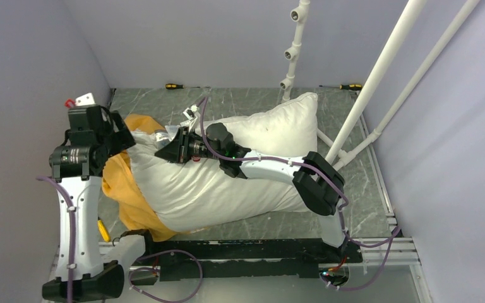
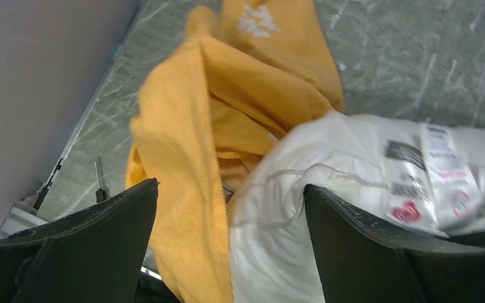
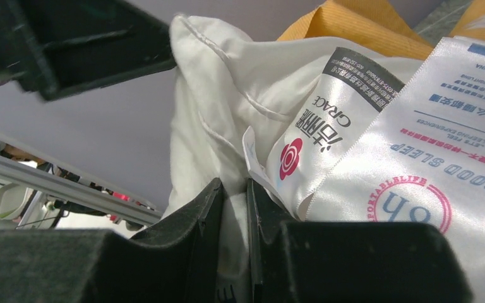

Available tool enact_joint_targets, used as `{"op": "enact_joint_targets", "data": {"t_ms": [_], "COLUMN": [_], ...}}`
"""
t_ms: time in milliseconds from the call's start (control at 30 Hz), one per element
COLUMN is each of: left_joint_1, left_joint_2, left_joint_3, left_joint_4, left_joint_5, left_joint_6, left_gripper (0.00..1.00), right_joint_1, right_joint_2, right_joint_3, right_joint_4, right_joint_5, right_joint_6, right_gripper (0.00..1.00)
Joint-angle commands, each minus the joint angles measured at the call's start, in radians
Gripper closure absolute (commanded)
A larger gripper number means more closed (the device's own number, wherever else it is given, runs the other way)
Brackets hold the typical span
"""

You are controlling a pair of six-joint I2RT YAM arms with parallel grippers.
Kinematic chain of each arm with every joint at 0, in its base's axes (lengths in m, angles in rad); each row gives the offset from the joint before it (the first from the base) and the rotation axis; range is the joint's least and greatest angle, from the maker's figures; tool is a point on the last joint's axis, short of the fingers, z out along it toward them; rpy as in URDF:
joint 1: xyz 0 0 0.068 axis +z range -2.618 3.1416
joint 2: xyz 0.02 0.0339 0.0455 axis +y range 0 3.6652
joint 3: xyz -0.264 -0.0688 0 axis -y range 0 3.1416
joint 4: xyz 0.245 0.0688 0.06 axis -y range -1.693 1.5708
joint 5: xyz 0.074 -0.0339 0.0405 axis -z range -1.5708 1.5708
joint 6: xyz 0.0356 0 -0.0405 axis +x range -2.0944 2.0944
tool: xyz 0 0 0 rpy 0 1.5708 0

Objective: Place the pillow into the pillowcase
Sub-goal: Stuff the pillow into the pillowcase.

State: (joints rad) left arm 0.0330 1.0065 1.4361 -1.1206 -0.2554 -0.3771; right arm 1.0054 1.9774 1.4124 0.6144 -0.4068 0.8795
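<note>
White pillow [image 1: 227,183] lying slantwise across the grey table [image 1: 259,101], 1 end toward the far right corner and the other near the left edge. Orange-yellow pillowcase [image 1: 126,202] crumpled against and under that left end; most of the pillow lies bare, and whether any of it sits inside the case cannot be told. Right gripper [image 3: 235,189]: jaws pinched together on a fold of the pillow's white cloth, just beside its 2 sewn labels [image 3: 328,126]. Left gripper [image 2: 227,189]: jaws wide apart above the meeting of pillow and pillowcase, holding nothing. 2 screwdrivers at the far edge; white pipe frame [image 1: 379,76] standing at the right edge.
</note>
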Motion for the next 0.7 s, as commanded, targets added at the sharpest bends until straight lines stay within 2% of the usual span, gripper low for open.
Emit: {"op": "enact_joint_targets", "data": {"t_ms": [0, 67, 167, 367, 533, 567, 600, 667], "left_joint_1": [0.194, 0.266, 0.373, 0.430, 0.470, 0.475, 0.480, 0.493], "left_joint_2": [0.025, 0.057, 0.093, 0.187, 0.186, 0.203, 0.221, 0.250], "left_joint_3": [-0.038, -0.056, -0.114, -0.202, -0.271, -0.281, -0.292, -0.305], "left_joint_4": [0.107, 0.119, 0.169, 0.243, 0.310, 0.313, 0.314, 0.317], "left_joint_5": [0.097, 0.134, 0.299, 0.510, 0.542, 0.557, 0.572, 0.605], "left_joint_6": [0.058, 0.057, 0.061, 0.036, 0.036, 0.038, 0.037, 0.038], "left_gripper": [0.11, 0.11, 0.11, 0.14, 0.14, 0.18, 0.28, 0.61], "right_joint_1": [0.036, 0.036, 0.036, 0.036, 0.036, 0.035, 0.036, 0.036], "right_joint_2": [0.012, 0.014, 0.015, 0.026, 0.031, 0.032, 0.033, 0.035], "right_joint_3": [-0.054, -0.055, -0.057, -0.058, -0.049, -0.048, -0.048, -0.045], "right_joint_4": [-0.147, -0.146, -0.139, -0.122, -0.123, -0.123, -0.122, -0.125], "right_joint_5": [-0.115, -0.121, -0.127, -0.137, -0.143, -0.143, -0.145, -0.148], "right_joint_6": [0.003, 0.004, 0.010, 0.025, 0.029, 0.027, 0.028, 0.029], "right_gripper": [0.77, 0.77, 0.76, 0.76, 0.76, 0.76, 0.76, 0.76]}}
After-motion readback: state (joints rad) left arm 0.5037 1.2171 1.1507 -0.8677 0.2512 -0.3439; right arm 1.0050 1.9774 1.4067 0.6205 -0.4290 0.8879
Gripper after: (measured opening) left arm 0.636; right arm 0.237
